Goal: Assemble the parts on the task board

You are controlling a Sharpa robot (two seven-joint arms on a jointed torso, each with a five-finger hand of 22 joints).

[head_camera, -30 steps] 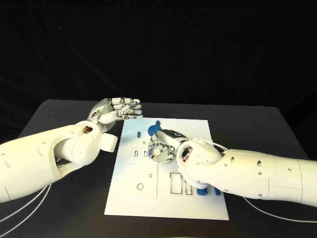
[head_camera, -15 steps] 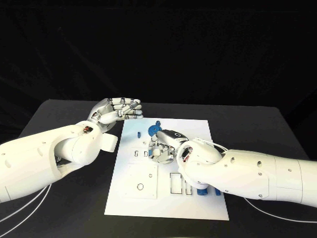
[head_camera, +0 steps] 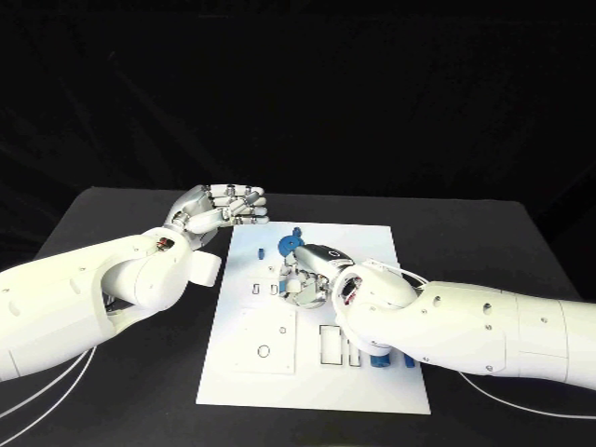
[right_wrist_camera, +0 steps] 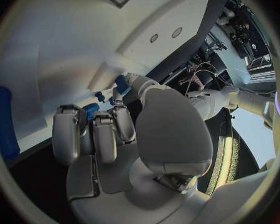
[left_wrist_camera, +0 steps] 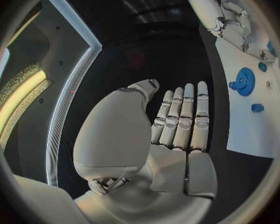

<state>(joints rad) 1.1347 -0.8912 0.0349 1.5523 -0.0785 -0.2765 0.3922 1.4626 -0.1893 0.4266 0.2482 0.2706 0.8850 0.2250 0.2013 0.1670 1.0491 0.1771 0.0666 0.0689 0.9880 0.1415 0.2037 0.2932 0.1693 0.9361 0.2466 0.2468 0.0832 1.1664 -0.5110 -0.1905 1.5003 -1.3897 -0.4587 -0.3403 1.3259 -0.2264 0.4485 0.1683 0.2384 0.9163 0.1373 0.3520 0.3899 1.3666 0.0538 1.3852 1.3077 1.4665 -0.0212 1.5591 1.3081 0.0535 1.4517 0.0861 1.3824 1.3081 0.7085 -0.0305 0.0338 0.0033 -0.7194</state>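
Right hand down on board, left hand idle off its far-left corner.

Right hand (head_camera: 312,275) curled over middle of task board (head_camera: 251,372), fingers bent onto a small blue part (right_wrist_camera: 91,110); firm grasp, can't tell. Left hand (head_camera: 224,207) above table (head_camera: 110,214), fingers together, nothing held. Blue gear (head_camera: 289,243) just beyond right hand.

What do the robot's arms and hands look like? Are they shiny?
Both arms are fat, smooth, glossy white shells dotted with small dark screw holes. Thin white cables trail under the left arm and beside the right arm. The left hand and right hand are silver metal with pale grey jointed fingers. Inside the wrists you can glimpse small reddish-copper parts.
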